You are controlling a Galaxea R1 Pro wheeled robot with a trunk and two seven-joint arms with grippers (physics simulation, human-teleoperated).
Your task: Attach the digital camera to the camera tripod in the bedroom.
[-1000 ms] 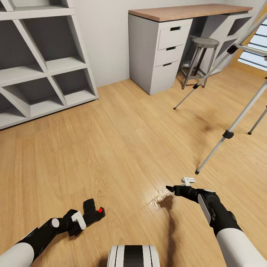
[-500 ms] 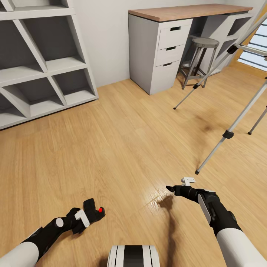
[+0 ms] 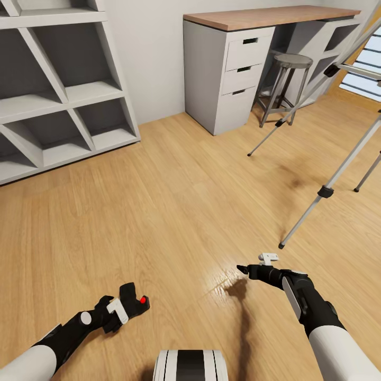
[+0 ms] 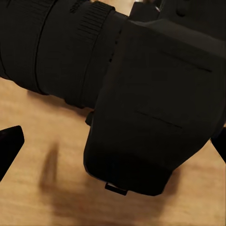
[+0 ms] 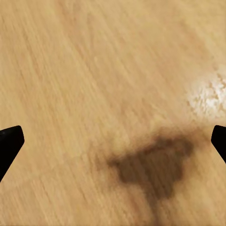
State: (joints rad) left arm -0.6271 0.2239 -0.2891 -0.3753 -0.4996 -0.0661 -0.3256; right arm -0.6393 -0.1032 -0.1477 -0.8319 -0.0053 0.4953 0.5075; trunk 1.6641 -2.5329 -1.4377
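Two arms: both low over the wood floor [image 3: 174,211], the left gripper [image 3: 124,306] open at the digital camera, the right gripper [image 3: 243,270] bare.
Left gripper state: open around the digital camera [image 3: 133,299]; in the left wrist view the camera body [image 4: 150,103] sits close between the fingertips, lens barrel running off to one side.
Right gripper state: fingers spread wide, nothing between them, bare floor and its own shadow beneath.
Camera location: at the lower left of the head view, red button up, resting on the floor.
Tripod location: camera tripod [image 3: 330,185] stands to the robot's right front, legs splayed, its head out of frame above.
Key relation: tripod lies well apart, across the body from the left arm; the right arm is nearer it.
Judgement: the camera must travel up and rightward, likely with a base turn.
Background: cube shelves [image 3: 58,95], drawer desk [image 3: 238,69], round stool [image 3: 288,79].
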